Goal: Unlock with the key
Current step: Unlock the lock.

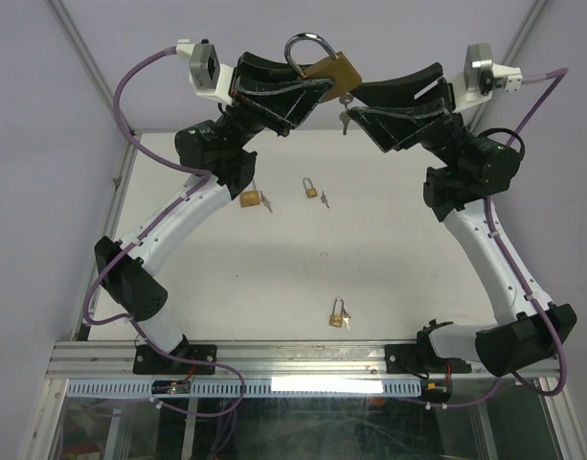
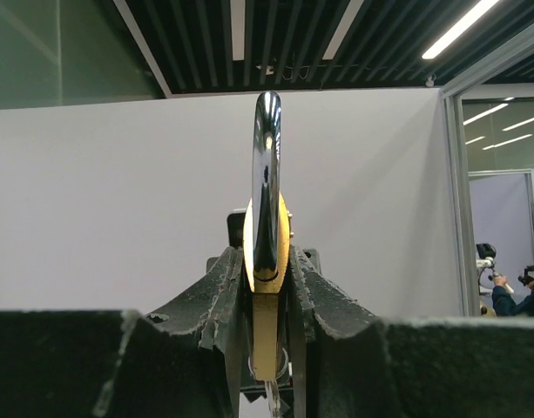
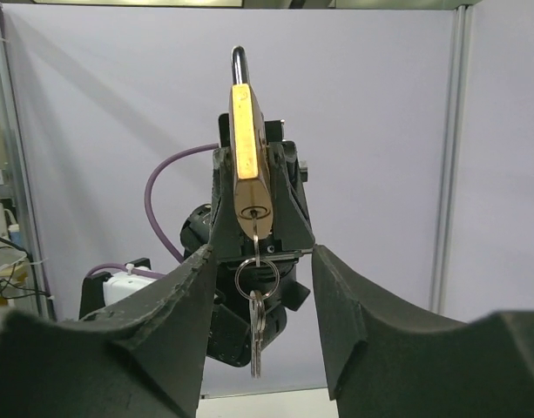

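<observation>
Our left gripper (image 1: 312, 91) clamps the padlock (image 1: 333, 71) by its brass body, shackle up, high above the table (image 1: 398, 278). Our right gripper (image 1: 355, 107) faces it tip to tip, jaws apart on either side of the key (image 3: 255, 228), which sits in the keyhole and is not gripped. Both arms arch up and inward, elbows bowed outward.

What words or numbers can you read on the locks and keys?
None can be read.
Big padlock: only an oval mark around the keyhole, no letters clear enough.
Three small padlocks on the table: too small to read.
Keys: no readable writing.
</observation>
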Robot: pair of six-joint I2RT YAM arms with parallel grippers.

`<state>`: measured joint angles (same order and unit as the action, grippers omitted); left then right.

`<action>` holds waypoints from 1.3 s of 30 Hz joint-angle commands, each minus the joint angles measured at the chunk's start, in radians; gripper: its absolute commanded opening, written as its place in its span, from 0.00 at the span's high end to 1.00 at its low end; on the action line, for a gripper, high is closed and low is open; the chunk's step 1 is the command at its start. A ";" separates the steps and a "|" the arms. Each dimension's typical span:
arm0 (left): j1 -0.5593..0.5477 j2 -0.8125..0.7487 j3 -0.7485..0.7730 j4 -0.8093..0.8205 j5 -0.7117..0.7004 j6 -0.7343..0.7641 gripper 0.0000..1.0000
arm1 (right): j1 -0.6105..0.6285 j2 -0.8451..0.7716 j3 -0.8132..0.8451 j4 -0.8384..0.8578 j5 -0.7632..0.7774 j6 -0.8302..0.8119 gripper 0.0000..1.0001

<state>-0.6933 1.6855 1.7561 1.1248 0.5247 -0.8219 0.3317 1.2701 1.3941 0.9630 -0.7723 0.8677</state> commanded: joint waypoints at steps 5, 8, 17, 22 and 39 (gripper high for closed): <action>-0.009 -0.015 0.041 0.097 -0.062 -0.005 1.00 | 0.056 0.030 0.066 0.018 0.004 0.013 0.51; -0.009 -0.020 0.027 0.101 -0.063 -0.006 1.00 | 0.059 0.038 0.078 0.026 -0.026 0.013 0.58; -0.019 -0.014 0.027 0.134 -0.011 -0.019 1.00 | 0.062 0.054 0.083 0.012 -0.074 0.063 1.00; -0.024 -0.008 0.006 0.144 0.087 0.010 1.00 | 0.062 0.097 0.135 0.041 -0.128 0.186 1.00; -0.021 -0.025 -0.077 0.116 0.221 -0.034 1.00 | 0.066 0.211 0.295 0.403 -0.230 0.596 1.00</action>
<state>-0.6998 1.6855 1.7176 1.2816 0.6861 -0.8467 0.3813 1.4979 1.6028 1.2999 -1.0225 1.3720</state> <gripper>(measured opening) 0.214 0.023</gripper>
